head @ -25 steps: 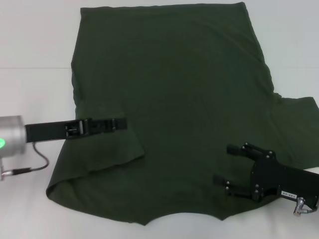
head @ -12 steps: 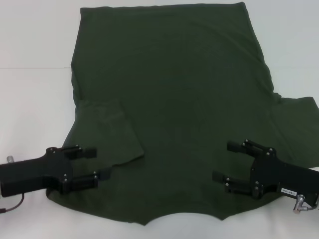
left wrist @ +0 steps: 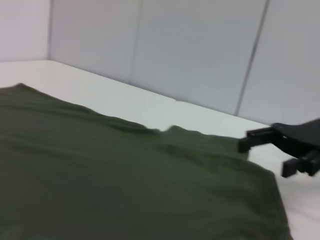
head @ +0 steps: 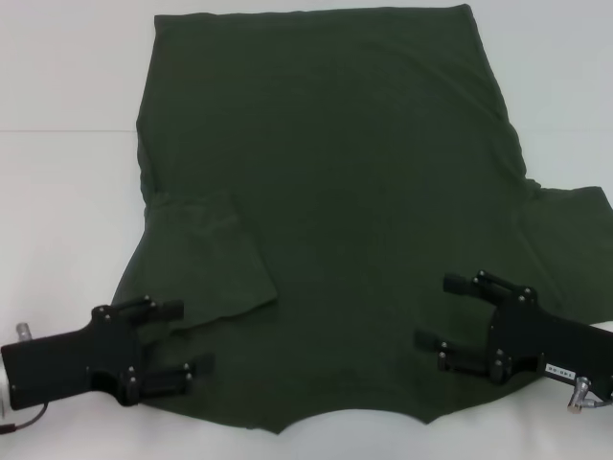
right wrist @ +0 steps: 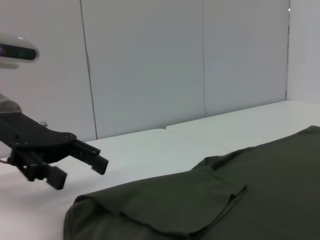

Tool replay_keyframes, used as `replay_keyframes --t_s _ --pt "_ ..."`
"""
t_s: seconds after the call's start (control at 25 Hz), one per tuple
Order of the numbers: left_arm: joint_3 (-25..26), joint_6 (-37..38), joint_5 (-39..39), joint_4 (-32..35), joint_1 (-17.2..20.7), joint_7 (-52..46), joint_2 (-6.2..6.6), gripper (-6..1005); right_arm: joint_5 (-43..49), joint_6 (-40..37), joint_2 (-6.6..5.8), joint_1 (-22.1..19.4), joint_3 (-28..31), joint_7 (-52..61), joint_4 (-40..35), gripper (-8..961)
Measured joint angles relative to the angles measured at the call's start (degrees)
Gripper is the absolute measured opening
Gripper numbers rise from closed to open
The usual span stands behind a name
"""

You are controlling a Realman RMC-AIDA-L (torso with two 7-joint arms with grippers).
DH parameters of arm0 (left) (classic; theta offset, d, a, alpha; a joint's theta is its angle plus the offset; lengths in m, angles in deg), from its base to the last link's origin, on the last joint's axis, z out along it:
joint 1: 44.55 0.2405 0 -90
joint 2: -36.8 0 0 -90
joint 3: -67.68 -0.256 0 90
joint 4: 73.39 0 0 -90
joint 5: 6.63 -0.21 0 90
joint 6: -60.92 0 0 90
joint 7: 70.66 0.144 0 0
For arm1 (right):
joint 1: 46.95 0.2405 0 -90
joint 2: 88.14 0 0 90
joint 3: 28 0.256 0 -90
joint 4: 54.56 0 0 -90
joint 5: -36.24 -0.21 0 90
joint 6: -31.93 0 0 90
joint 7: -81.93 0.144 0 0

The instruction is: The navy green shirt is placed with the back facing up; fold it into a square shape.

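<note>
Nothing here can be read. The navy green shirt (head: 335, 211) lies plain side up, with no lettering showing on the cloth. The only mark is a small pale label on the body of the right gripper (head: 450, 321), near its wrist end, and its characters are too small to make out. The left gripper (head: 177, 338) carries no visible marking at all.

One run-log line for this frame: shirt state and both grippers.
shirt: flat, left sleeve folded in, right sleeve out | left gripper: open, over near-left shoulder | right gripper: open, over near-right area | table
</note>
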State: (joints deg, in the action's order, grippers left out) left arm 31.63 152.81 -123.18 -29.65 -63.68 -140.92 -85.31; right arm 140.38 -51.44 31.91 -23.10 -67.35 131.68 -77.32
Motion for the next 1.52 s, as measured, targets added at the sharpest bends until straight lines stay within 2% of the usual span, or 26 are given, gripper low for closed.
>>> replay_keyframes --t_s 0.44,0.6,0.72,0.92,1.04,1.32,1.52 --pt "0.27 -0.13 -2.12 -0.17 -0.50 -0.09 -0.16 859 0.05 1.15 -0.04 -0.37 -0.02 0.06 0.71 900" --pt "0.41 0.41 -1.81 -0.12 -0.48 -0.06 -0.06 859 0.09 0.80 -0.23 -0.39 0.10 5.12 -0.08 899" --pt "0.51 0.57 -1.75 -0.14 -0.49 0.06 -0.01 859 0.09 -0.94 -0.52 -0.80 0.63 14.40 -3.38 898" --pt "0.54 1.12 -1.71 -0.26 -0.73 0.27 0.11 859 1.09 -4.24 -0.72 -3.17 0.75 39.77 -16.22 896" --pt "0.54 1.86 -1.65 -0.24 -0.96 0.43 0.17 859 3.51 -4.75 -1.82 -4.02 1.14 55.86 -23.65 896" --pt "0.42 3.13 -1.58 0.11 -1.54 1.96 0.27 860 18.04 -8.71 -4.96 -2.56 8.60 83.95 -35.65 895" --pt "0.05 3.55 -1.70 -0.06 -2.32 2.05 0.39 860 30.49 -9.52 -5.66 -0.34 9.88 96.54 -43.04 894"
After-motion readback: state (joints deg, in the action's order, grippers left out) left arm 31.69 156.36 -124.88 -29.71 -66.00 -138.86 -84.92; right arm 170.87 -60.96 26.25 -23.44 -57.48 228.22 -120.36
